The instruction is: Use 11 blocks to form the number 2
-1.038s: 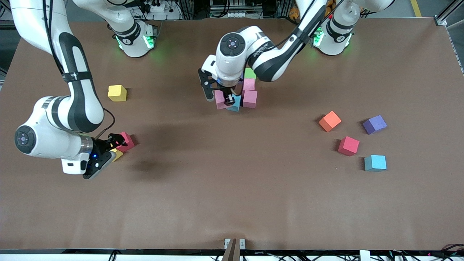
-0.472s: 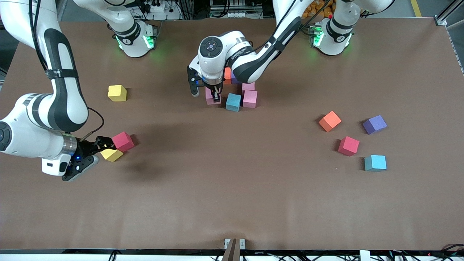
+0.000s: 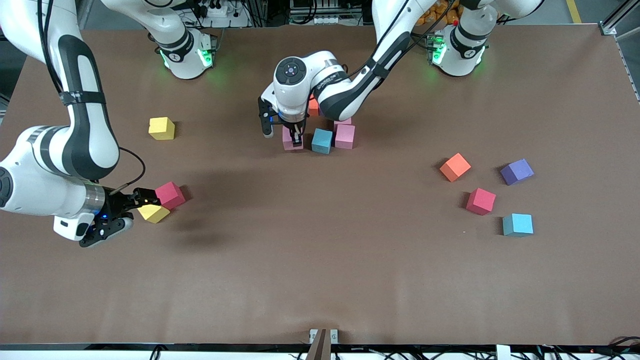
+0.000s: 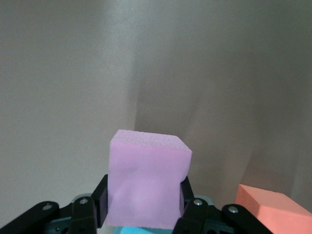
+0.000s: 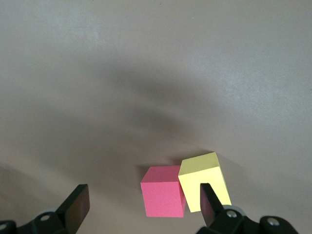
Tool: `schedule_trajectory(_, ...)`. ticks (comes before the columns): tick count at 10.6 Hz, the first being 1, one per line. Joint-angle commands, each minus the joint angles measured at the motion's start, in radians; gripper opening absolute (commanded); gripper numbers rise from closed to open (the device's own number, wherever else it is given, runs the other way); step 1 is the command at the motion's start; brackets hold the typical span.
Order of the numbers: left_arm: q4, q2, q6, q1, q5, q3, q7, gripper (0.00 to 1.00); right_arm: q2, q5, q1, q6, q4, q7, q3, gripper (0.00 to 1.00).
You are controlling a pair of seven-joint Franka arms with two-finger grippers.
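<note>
Left gripper (image 3: pixel 295 136) pinching the pink block (image 3: pixel 290 138) should seat it flush beside the light-blue block (image 3: pixel 322 141); right gripper (image 3: pixel 141 201), spread, hovers over the yellow block (image 3: pixel 153 213).

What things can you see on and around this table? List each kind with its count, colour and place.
Partly built number 2: cluster of pink, light blue and orange blocks, partly hidden under the left arm.
Loose blocks toward the left arm's end: four; orange, purple, red, light blue.
Loose blocks toward the right arm's end: three; yellow, red touching yellow.
Table: one, brown.
Left hand: shut on pink block.
Right hand: open, beside the red-and-yellow pair.
</note>
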Motion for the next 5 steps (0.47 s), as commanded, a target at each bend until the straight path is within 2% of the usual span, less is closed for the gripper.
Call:
schedule_trajectory(1,0.019,0.025,0.011,-0.002,0.024,-0.002,-0.002,0.58,-0.018,-0.023,-0.013,-0.016,-0.008,0.025,0.013,1.00)
schedule_trajectory(5,0.011,0.028,0.011,-0.002,0.032,-0.003,0.006,0.58,-0.018,-0.024,-0.010,-0.019,-0.015,0.026,0.012,1.00)
